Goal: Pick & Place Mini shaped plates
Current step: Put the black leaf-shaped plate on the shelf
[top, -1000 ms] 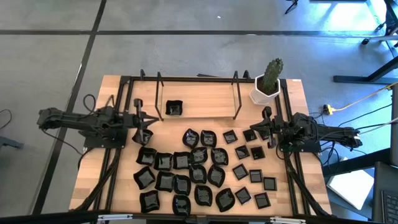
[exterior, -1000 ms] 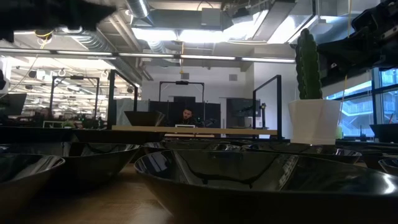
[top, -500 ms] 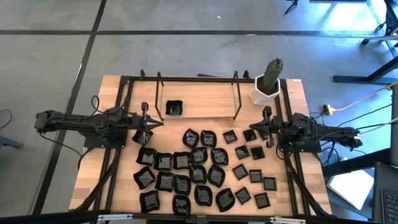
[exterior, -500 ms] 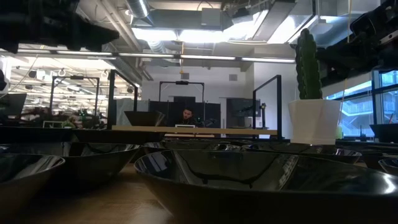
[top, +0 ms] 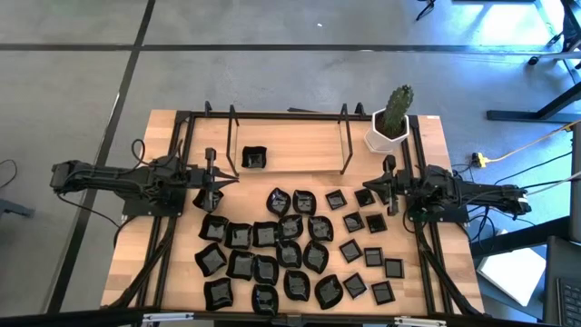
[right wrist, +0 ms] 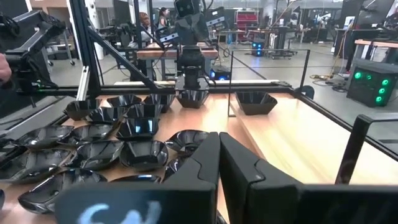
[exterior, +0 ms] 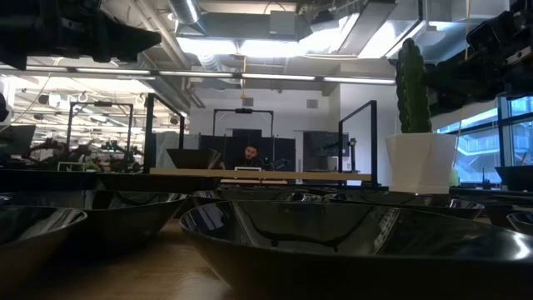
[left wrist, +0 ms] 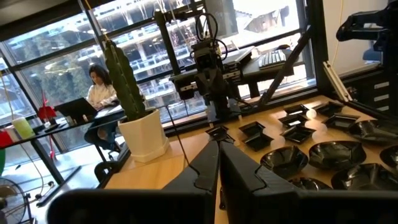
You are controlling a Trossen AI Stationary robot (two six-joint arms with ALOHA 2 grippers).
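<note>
Looking straight down first, I am hanging my left pincer (top: 211,182) at the far-left edge of the crowd of mini shaped plates (top: 290,250), which are lying packed across the counter (top: 163,127). One plate (top: 255,158) is sitting alone on the raised shelf (top: 300,150). My right pincer (top: 381,188) is waiting over the far-right plates, near the cactus pot (top: 388,134).

From counter height, the nearest plates (exterior: 333,233) are filling the foreground rim to rim. I am judging that any sideways sweep risks nudging several at once, and the pot (exterior: 420,162) is standing close enough to be knocked.

Through my left wrist, my own fingers (left wrist: 202,168) are pressing together, with only a small dark shape at their tips. I cannot tell whether that is a pinched rim.

Through my right wrist, those fingers (right wrist: 202,165) are closed on nothing. Across the counter, a plate (right wrist: 193,98) is sitting back under the left pincer's body. If I am gripping one, I am gripping a thin glossy edge, so I am expecting it could slip or swing out on the way to the shelf. If I am not, I am risking carrying nothing there.
</note>
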